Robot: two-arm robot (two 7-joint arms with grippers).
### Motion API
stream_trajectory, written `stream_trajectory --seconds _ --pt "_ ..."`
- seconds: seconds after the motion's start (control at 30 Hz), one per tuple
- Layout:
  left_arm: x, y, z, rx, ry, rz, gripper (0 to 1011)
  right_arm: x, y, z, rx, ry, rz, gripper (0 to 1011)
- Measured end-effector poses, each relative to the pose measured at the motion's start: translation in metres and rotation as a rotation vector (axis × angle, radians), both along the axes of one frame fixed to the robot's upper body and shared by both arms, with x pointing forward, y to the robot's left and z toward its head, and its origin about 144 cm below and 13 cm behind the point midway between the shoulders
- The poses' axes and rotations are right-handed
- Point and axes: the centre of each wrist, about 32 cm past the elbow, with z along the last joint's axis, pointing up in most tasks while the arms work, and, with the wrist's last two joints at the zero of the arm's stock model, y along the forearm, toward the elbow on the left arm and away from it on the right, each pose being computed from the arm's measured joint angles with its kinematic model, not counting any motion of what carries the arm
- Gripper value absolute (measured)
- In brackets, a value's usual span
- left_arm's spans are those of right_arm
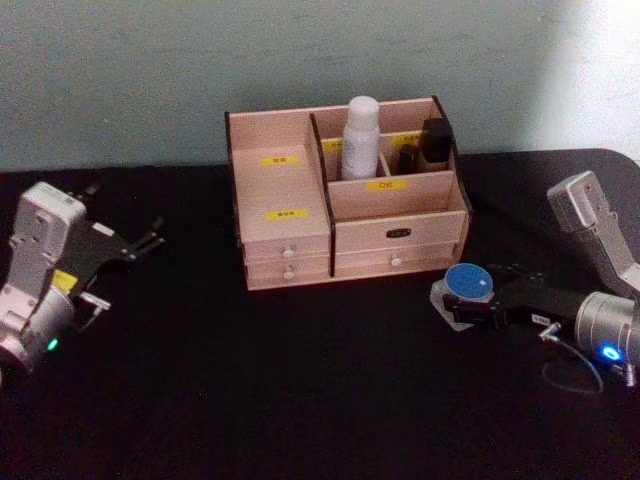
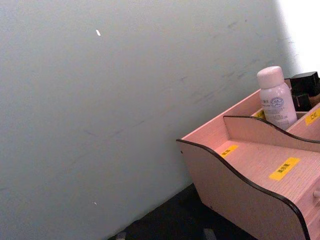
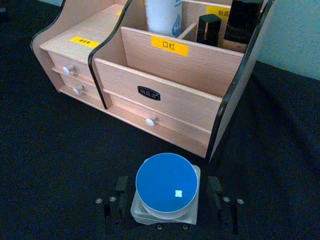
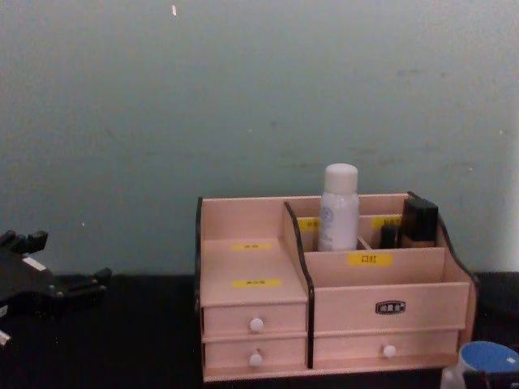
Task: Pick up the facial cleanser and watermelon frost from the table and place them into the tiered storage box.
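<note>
Behind a divider of the tiered storage box [image 1: 290, 235], the one facial cleanser [image 1: 360, 135] stands upright in a rear compartment, its base hidden. Two dark bottles [image 1: 432, 142] fill the compartment beside it. On the worktop [image 1: 300, 380] just before the box sits the single watermelon frost [image 3: 166, 177]. The right gripper [image 3: 168, 185] is spread either side of it, contact unclear. The left gripper [image 1: 125, 215] idles far left, fingers apart.
</note>
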Motion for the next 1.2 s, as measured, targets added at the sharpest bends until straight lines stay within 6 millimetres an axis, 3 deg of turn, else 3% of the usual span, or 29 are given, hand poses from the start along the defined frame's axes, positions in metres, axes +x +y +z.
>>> stream_trajectory --seconds 0.73,1.03,1.2 --pt "0.0000 0.0000 0.0000 0.000 0.000 0.000 1001 0.0000 -0.0005 0.0000 -0.001 0.001 -0.002 1002" --pt "0.0000 0.0000 0.0000 0.000 0.000 0.000 1001 -0.0001 -0.0004 0.0002 -0.001 0.001 -0.002 787" --pt "0.0000 0.0000 0.0000 0.000 0.000 0.000 1001 -0.0001 -0.0004 0.0003 -0.001 0.000 -0.002 724"
